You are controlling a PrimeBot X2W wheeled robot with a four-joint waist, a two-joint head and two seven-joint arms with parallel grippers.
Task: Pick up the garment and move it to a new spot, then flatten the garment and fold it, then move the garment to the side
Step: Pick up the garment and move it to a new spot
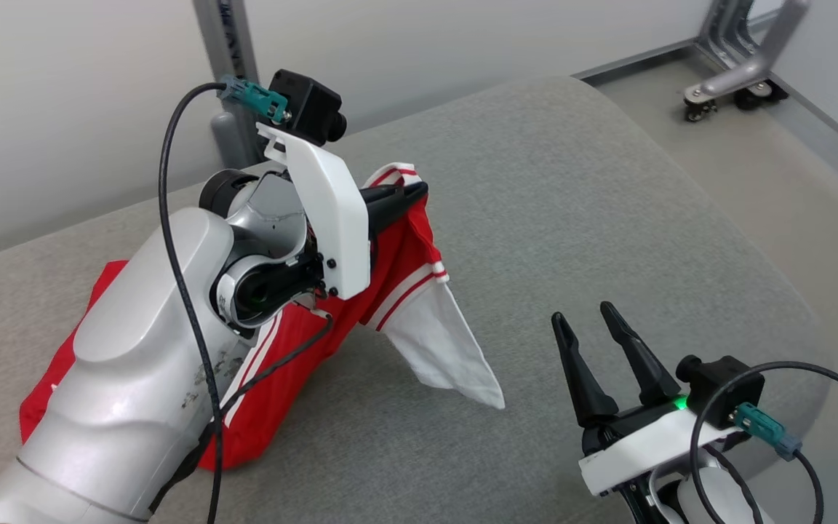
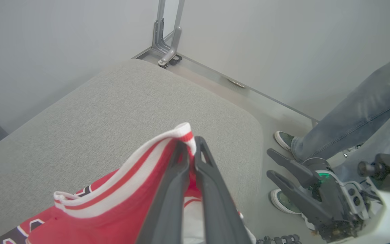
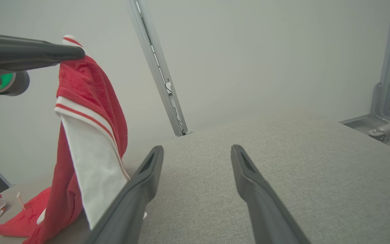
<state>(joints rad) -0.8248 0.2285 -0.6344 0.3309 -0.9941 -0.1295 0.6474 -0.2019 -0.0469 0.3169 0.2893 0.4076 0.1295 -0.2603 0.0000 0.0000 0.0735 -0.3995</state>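
The garment is red with white and red striped trim and a white inner panel. My left gripper is shut on its striped edge and holds that edge up off the grey cushion, so the cloth hangs down while the rest lies bunched at the left. In the left wrist view the left gripper pinches the trim of the garment. My right gripper stands open and empty at the lower right, apart from the cloth. The right wrist view has the right gripper open, with the garment hanging to its left.
The cushion's rounded edge drops to the floor on the right. A metal frame foot on castors stands at the far right, and an upright post behind the cushion. A person's legs and shoes stand beside the cushion.
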